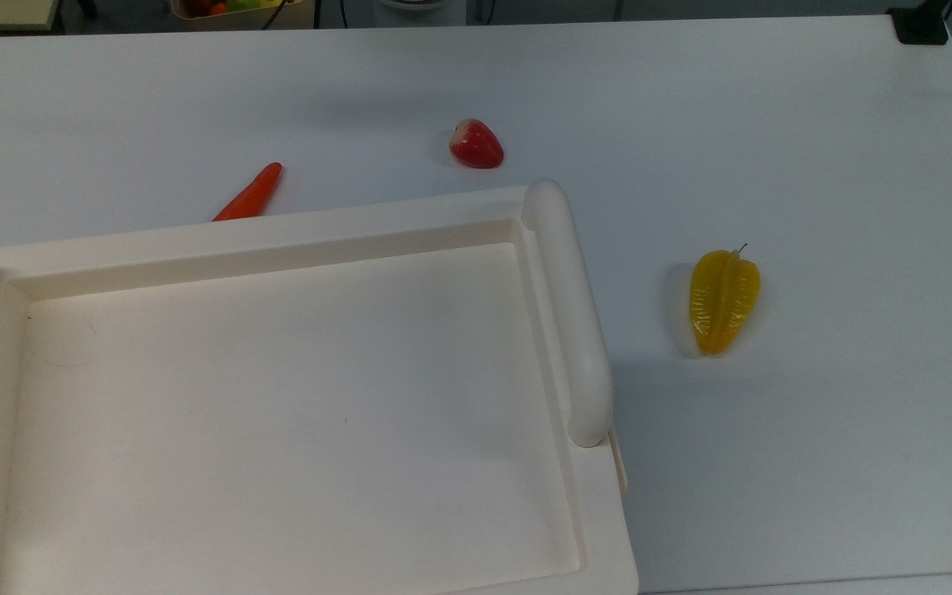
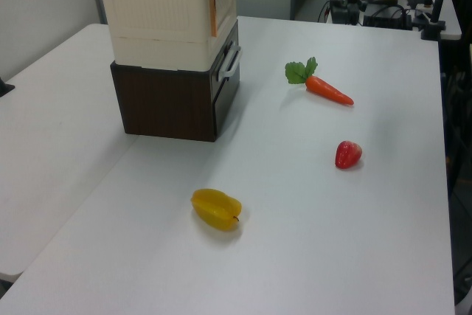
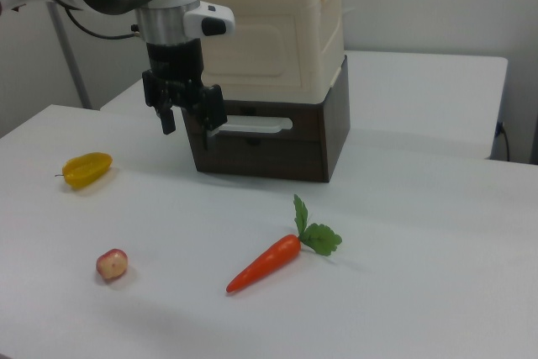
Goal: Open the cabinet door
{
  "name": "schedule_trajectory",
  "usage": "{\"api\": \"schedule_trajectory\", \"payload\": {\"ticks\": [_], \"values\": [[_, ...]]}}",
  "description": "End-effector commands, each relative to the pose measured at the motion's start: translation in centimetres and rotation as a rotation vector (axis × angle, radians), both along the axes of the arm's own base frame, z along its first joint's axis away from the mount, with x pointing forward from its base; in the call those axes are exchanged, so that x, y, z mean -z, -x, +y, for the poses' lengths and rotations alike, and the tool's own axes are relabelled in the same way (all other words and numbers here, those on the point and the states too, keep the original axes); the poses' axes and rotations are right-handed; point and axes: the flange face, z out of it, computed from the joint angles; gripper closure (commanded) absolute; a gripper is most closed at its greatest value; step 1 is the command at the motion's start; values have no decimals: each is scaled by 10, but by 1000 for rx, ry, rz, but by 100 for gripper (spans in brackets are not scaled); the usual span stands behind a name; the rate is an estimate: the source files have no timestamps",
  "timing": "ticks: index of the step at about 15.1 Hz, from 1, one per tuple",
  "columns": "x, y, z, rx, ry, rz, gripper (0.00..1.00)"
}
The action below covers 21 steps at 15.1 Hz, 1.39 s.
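The cabinet (image 3: 269, 31) is a large cream box on a dark-brown base, also seen in the left view (image 2: 158, 12) and from above with its recessed top (image 1: 278, 397). A pale bar handle (image 3: 252, 126) lies across the dark lower front, which looks like the cabinet door (image 3: 277, 150) and stands closed. The handle also shows in the left view (image 2: 230, 60). My gripper (image 3: 187, 128) hangs open in front of the cabinet at the right view's left. Its right finger (image 3: 208, 128) is well in front of and above the handle's left end. Nothing is between the fingers.
On the white table lie a carrot (image 3: 265, 262), a red strawberry (image 3: 112, 264) and a yellow starfruit (image 3: 87, 169). In the top view the starfruit (image 1: 724, 299) lies right of the cabinet, and the strawberry (image 1: 476, 144) and carrot (image 1: 251, 194) lie behind it.
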Motion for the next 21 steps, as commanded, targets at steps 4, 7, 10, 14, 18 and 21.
{"api": "schedule_trajectory", "payload": {"ticks": [4,7,10,14,18,21], "values": [[-3,4,4,1,-6,9,0],[-1,2,6,1,-28,5,0],[-1,-2,6,4,-47,-23,0],[-5,-9,7,22,-57,-82,0],[-4,-18,17,29,-70,-113,0],[-15,-26,29,16,-136,-195,0]]}}
